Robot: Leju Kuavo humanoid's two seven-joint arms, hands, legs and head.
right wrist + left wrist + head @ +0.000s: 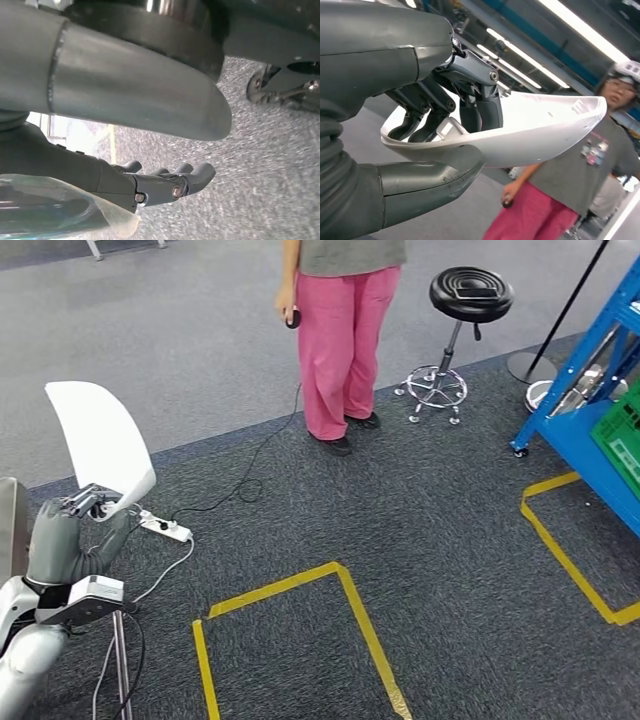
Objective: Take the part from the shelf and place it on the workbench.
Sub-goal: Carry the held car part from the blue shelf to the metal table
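So the pick-up looks done: my left hand (68, 535) holds the part (102, 440), a thin white curved shell, raised in front of me at my left side. From the left wrist camera I see the thumb under the shell's edge and the darker fingers (433, 107) curled over into its hollow, so the part (531, 127) is clamped between them and sticks out well beyond the hand. The hold sits at one end only, and I judge the long free end could swing if I turn sharply.

My right hand (162, 182) hangs over the carpet, holding nothing, with its fingers stretched out and a little apart.

What remains, as I judge it, is the carry and the set-down. The blue shelf (596, 430) stands off to my right, with a green crate (623, 435) on it. Ahead lies grey carpet marked with yellow tape (362, 620); a person in pink trousers (343, 340) stands beyond it beside a black stool (468, 300), and a white power strip (167, 529) with its cable lies on the floor near my left arm. I cannot see the workbench from here, so I judge I must turn or walk to find it before placing anything.
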